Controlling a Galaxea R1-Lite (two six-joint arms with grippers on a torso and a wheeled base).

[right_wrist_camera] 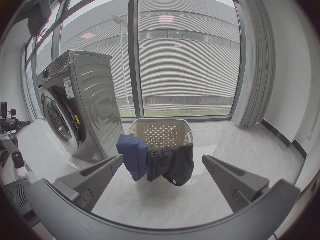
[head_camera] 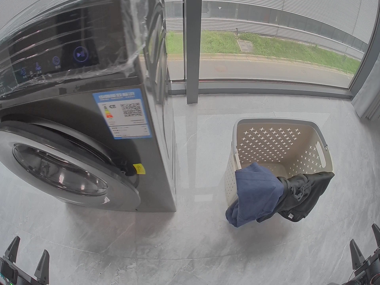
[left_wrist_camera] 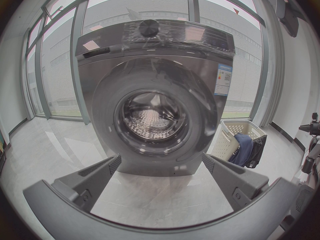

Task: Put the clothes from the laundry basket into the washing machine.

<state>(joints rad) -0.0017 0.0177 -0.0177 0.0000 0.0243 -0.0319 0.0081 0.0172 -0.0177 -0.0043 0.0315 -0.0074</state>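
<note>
Blue and black clothes point(head_camera: 257, 194) are draped over the rim of the laundry basket point(head_camera: 277, 121), well beyond the right tool point(head_camera: 364, 236). That and the left tool point(head_camera: 31, 245) are held open.

**Machine left, basket right**

I have the dark grey front-loading washing machine point(head_camera: 79, 111) on my left, with the cream perforated plastic laundry basket point(head_camera: 277, 139) right of it, apart. A blue cloth garment point(head_camera: 253, 192) and, touching its right side, a black cloth garment point(head_camera: 306, 192) hang over the basket's near rim.
</note>
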